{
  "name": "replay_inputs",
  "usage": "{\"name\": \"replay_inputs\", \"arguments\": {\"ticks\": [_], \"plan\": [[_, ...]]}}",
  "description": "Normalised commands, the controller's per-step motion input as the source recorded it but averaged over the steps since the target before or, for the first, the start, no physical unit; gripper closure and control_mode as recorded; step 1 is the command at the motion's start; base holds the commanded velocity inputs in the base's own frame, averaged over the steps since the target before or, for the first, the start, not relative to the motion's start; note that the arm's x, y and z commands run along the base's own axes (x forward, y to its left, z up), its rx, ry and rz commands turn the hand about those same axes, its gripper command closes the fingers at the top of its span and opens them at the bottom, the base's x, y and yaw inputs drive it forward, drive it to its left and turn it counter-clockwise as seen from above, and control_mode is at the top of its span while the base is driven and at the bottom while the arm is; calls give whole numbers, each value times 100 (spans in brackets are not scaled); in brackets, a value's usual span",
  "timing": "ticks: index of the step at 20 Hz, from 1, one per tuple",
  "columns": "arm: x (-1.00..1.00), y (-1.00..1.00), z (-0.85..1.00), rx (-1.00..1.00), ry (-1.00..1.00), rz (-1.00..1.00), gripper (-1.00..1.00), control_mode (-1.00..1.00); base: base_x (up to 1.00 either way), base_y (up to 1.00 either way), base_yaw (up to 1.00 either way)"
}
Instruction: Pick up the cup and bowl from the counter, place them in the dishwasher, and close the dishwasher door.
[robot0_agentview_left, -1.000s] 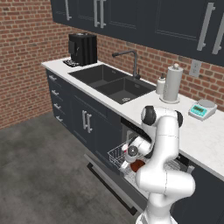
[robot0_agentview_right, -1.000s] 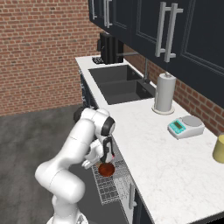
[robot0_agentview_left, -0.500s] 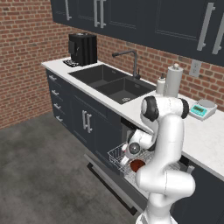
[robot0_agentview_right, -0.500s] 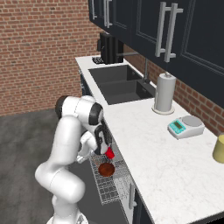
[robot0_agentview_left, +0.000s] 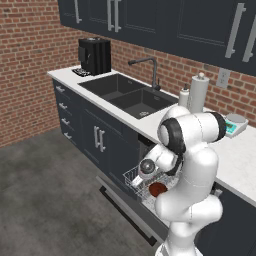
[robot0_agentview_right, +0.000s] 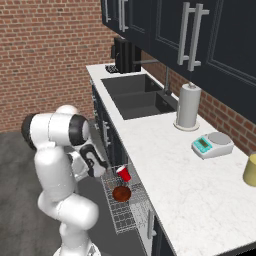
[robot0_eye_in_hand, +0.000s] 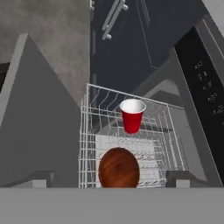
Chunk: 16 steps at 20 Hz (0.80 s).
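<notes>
While your fingers stood released, both dishes sat racked.
You had the cup tilted, the bowl just nearer.

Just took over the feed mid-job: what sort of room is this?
A home-style kitchen: a double sink with faucet in a white counter, and a pulled-out dishwasher rack.

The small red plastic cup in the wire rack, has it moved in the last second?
No. In the right base view the small red plastic cup sits at the same spot in the white wire rack, just behind the dark reddish-brown bowl.
</notes>
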Motion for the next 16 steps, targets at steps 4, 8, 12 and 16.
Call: {"name": "replay_inputs", "arguments": {"ticks": [4,8,12,16], "plan": [[-28,69,100,0,23,-19,-100,-100,0,0,0],[-32,76,100,0,33,-21,-100,-100,0,0,0],[-34,80,92,-6,33,-24,-100,-100,0,0,0],[-31,85,79,-13,27,-25,-100,-100,0,0,0]]}}
